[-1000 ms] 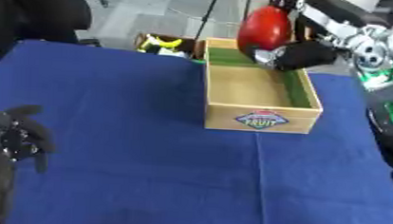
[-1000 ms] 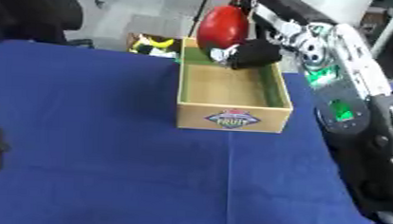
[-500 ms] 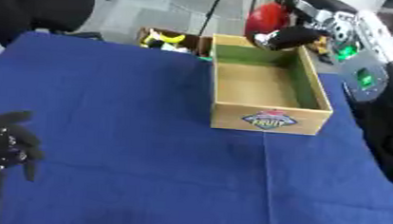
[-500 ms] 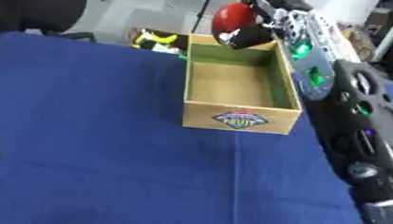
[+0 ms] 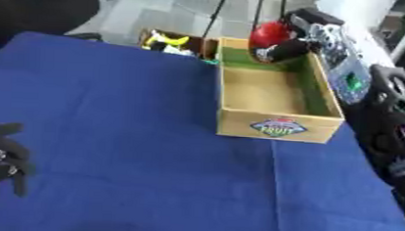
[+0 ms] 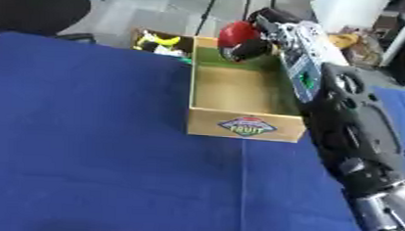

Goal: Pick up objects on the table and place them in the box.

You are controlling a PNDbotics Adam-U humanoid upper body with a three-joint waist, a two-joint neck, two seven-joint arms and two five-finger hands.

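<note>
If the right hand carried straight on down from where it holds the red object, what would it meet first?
Probably the box floor near its far end: the right hand holds the red object above the far wall, with nothing visible inside below. Depth is unclear, so it could catch the far rim instead.

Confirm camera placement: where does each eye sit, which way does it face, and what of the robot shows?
Left eye view: head camera, looking down at the blue tablecloth and open wooden box; left hand idle at the lower left, right arm along the right edge.
Right eye view: same head, set slightly to the right, looking down; right arm fills the right side, left hand not visible.
Shared: right hand, fingers curled round the red round object, over the box's far end.
</note>
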